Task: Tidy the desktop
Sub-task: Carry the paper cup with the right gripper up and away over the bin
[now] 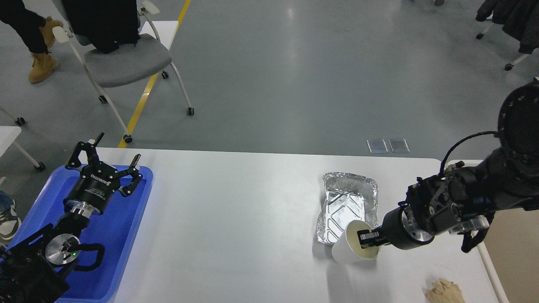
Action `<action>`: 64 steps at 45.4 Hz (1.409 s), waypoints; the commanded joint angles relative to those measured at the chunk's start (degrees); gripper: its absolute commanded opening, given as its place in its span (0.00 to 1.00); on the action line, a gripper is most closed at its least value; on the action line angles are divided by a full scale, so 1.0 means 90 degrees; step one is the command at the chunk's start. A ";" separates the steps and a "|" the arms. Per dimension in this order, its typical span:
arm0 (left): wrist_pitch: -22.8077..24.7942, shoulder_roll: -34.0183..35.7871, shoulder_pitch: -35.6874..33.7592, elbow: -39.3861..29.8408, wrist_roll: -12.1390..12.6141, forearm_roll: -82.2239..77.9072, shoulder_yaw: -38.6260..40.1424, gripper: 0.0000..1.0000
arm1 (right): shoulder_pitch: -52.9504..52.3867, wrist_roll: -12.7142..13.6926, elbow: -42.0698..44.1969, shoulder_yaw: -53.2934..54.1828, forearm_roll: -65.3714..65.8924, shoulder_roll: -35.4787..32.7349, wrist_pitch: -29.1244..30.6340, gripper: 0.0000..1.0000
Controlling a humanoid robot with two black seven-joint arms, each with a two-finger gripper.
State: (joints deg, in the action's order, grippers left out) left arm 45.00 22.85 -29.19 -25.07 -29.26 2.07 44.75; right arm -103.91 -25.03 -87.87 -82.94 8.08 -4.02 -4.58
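Observation:
The white desktop (236, 219) spans the view. My right gripper (365, 243) is shut on the rim of a white paper cup (351, 248), one finger inside it, and holds it tilted above the desktop, in front of a crumpled foil tray (347, 202). A crumpled brown paper wad (442, 291) lies at the front right of the desktop. My left gripper (110, 162) is open and empty, hovering above the blue tray (113, 252) at the left edge.
A beige bin (505, 252) stands past the desktop's right edge, partly behind my right arm. A grey chair (126, 59) stands on the floor beyond the far left corner, with a person's legs near it.

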 commanded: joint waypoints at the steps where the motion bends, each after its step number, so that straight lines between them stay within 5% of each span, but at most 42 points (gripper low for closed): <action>1: 0.0000 0.0000 -0.0009 0.0002 -0.0001 0.0004 -0.0001 0.99 | -0.1363 -0.0080 -0.0169 0.0191 0.0098 -0.0588 0.0966 0.00; 16: 0.0000 0.0000 -0.0009 0.0002 -0.0001 0.0004 -0.0011 0.99 | -0.3346 -0.0080 -0.0110 0.0748 0.0089 -0.1223 0.2637 0.00; 30: 0.0000 0.0000 -0.0009 0.0002 -0.0001 0.0004 -0.0011 0.99 | -0.3806 -0.0080 0.0241 0.1061 -0.0048 -0.1350 0.2920 0.00; 53: 0.0000 0.0000 -0.0009 0.0002 -0.0001 0.0004 -0.0011 0.99 | -0.2273 -0.0002 0.3443 0.0544 -0.1639 -0.2609 0.2862 0.00; 64: 0.0000 0.0000 -0.0009 -0.0008 -0.0001 0.0004 -0.0021 0.99 | -0.0120 0.0095 0.5725 0.0484 -0.2079 -0.3604 0.2580 0.00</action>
State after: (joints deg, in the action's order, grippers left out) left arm 45.00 22.86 -29.27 -25.04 -29.26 2.11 44.60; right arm -119.99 -24.83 -53.51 -78.11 -6.55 -29.16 20.88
